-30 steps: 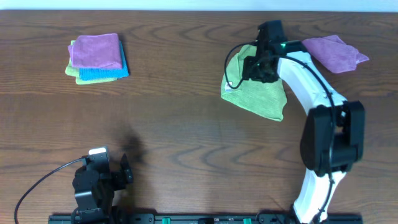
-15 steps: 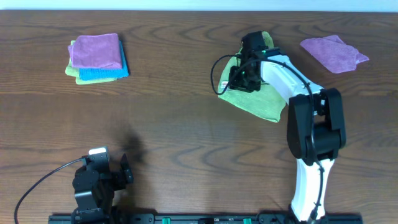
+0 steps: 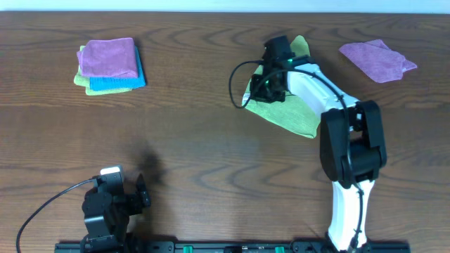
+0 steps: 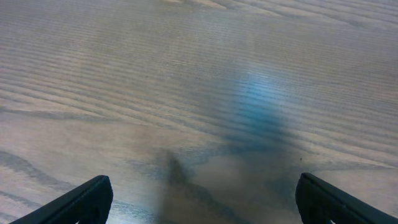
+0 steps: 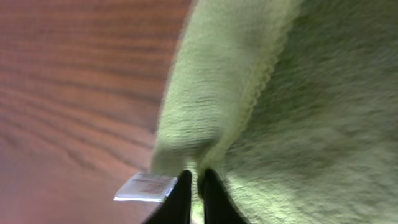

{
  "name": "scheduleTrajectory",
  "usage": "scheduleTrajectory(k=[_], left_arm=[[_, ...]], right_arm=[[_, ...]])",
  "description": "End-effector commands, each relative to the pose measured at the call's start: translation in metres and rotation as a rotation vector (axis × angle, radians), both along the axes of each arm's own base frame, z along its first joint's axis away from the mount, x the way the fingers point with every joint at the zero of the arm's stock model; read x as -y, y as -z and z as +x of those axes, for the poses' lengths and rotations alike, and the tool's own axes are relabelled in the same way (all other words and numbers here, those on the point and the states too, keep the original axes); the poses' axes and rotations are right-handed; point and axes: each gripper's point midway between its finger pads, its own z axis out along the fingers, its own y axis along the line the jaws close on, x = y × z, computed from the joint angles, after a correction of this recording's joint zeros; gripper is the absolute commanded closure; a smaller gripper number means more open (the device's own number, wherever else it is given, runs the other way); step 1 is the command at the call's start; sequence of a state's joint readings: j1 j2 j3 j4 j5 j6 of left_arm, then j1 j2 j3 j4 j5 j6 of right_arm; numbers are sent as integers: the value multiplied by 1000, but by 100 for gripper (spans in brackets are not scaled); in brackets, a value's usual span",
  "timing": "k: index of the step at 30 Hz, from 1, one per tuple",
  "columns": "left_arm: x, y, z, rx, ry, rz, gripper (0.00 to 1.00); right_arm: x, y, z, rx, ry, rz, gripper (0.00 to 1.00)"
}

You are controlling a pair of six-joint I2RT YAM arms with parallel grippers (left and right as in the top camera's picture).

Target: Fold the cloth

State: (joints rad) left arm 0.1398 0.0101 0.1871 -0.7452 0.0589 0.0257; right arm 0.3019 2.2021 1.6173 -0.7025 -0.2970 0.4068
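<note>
Leftward-dragged cloth point(image 3: 294, 112), brown wood-grain table point(image 3: 204, 133)

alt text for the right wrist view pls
The right hand grips the hemmed edge of the lime-green cloth, which fills most of the frame. A small white tag sticks out beside it, above the brown wooden table.

No legible text, brand or number in any view. A small white tag point(image 5: 144, 186) at the edge of the cloth point(image 5: 298, 112) carries faint reddish print, too blurred to read.
</note>
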Motion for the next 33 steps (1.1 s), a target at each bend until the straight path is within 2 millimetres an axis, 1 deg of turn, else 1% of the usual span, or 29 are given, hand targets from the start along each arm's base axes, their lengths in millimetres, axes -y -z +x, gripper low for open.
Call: scheduleTrajectory(k=[1,2,3,7,10,15,17,20,24,27,31,33], left_arm=[[-1,10,-2,-25,-10,2,5],[-1,10,-2,-25,-10,2,5],[-1,10,-3,-26,-10,2,5],[-1,10,-3,-26,-10,2,5],[-1,10,-2,-25,-10,2,5],[-1,10,-2,-25,-10,2,5],[-1,10,-2,-25,-10,2,5],[-1,10,-2,-25,-10,2,5],[-1,10,-2,-25,-10,2,5],[-1,10,-2,-25,-10,2,5],[-1,10,-2,-25,-10,2,5],[-1,10,-2,-25,-10,2,4]], right_arm=[[-10,-1,-3,-18,-5,25,82],[-10,-1,-4,-25,6,25,82],[-9,-1,-5,-30,13,25,78],[-7,0,-5,-36,23,16,78],[-2,2,-4,-33,36,-15,75],[7,6,-8,-45,50,-64,74],[8,6,-8,-48,50,-66,75],[17,8,-6,-37,68,-119,78],[18,8,-5,-30,69,-123,92],[17,8,-4,-27,68,-122,99],[14,5,2,6,58,-117,99],[10,-7,8,34,32,-97,99]])
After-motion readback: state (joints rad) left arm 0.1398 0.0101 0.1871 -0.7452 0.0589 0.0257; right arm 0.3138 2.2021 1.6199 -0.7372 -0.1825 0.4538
